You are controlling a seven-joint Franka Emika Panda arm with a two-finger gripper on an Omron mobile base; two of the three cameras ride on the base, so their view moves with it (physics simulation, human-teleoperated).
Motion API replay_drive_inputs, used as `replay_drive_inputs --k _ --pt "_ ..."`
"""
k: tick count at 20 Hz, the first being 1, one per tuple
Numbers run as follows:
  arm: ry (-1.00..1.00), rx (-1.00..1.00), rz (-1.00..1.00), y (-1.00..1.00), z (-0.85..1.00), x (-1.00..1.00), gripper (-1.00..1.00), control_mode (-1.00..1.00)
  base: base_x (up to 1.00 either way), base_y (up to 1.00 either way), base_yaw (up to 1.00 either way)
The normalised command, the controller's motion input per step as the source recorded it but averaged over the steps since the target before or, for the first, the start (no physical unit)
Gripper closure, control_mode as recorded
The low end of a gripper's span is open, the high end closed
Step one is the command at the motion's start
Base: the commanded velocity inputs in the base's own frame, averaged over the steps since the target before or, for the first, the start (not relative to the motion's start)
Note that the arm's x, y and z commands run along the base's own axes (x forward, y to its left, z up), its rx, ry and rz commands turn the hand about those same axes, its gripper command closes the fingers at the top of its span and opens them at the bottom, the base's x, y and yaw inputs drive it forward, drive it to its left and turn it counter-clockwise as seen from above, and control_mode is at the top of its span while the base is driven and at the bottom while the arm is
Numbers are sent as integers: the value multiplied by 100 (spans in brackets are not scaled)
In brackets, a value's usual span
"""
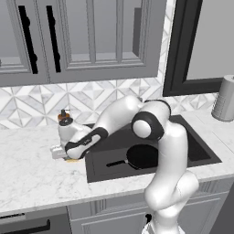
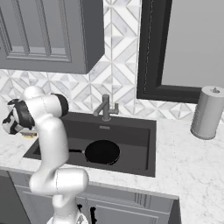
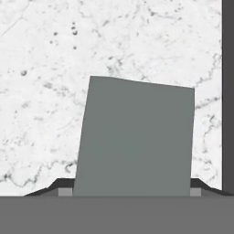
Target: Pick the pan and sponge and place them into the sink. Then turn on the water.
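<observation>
The hand view shows the sponge's (image 3: 135, 139) grey-green top on the marble counter (image 3: 45, 68) between the gripper's (image 3: 131, 192) fingertips; whether they pinch it I cannot tell; the left base view shows the black pan (image 1: 142, 156) in the sink (image 1: 201, 151)

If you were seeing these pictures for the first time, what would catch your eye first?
The white arm bends low over the marble counter left of the sink, its gripper right at the grey-green sponge. The black pan already lies in the basin.
</observation>
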Motion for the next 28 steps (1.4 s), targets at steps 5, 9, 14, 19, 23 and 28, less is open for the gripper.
replay_drive_inputs --k 5,9,14,19,23,28 --pt "-20 0 0 -3 21 -27 100 -100 0 0 0" --pt "-22 -2 -6 -17 79 -37 100 -100 0 0 0" --pt "-3 0 -19 -40 96 -33 100 -100 0 0 0" --pt "3 0 -26 -65 89 -39 100 -100 0 0 0" --pt "-9 0 -26 -81 41 -59 100 -100 0 0 0" --pt "-28 0 -28 -90 12 -52 100 -100 0 0 0"
